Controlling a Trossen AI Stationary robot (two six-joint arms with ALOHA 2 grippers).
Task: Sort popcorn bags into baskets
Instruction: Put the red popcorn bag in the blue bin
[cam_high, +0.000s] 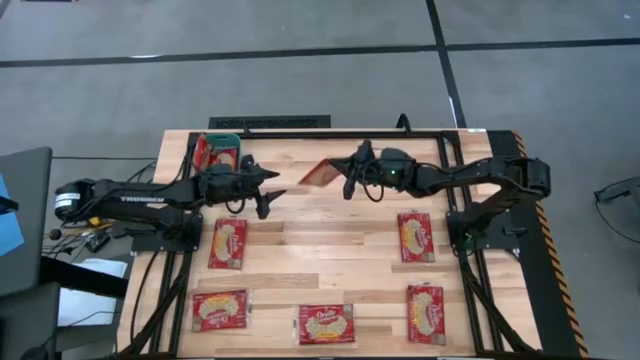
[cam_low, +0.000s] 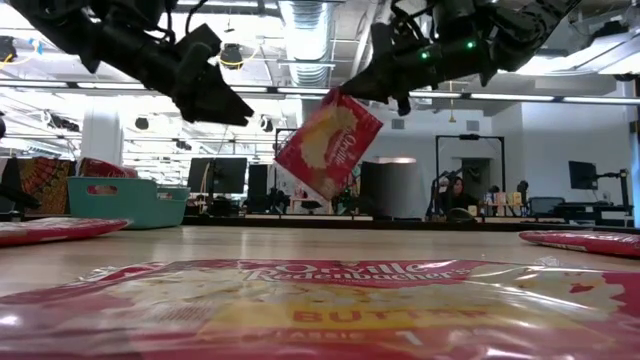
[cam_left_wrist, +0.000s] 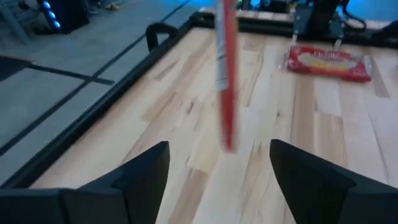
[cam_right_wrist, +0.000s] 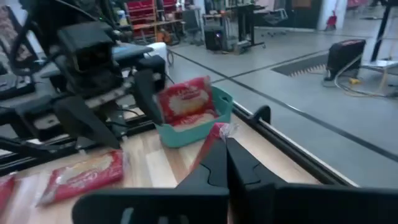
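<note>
1. We see the right gripper (cam_high: 349, 178) with its fingers pinched shut on one flat red popcorn packet with a cream oval (cam_low: 328, 143), which hangs tilted in mid-air above the far middle of the counter.
2. The left gripper (cam_high: 272, 186) hovers just beside it, fingers spread wide and empty; in its wrist view the packet shows edge-on between them.
3. We judge this a hand-over toward the small teal-green plastic basket (cam_low: 127, 202) at the far left corner, where two red packets (cam_right_wrist: 185, 102) already are.
4. To do it well, we would close the left fingers squarely on the free edge before the right ones let go, since the slick, limp film could slip or swing.
5. Five more red packets lie flat on the pale butcher-block wooden counter (cam_high: 330, 250), well apart, nearer the front.
6. Beyond stretches an open workshop with grey flooring, monitors, ceiling ducts, and a seated person in the distance.
</note>
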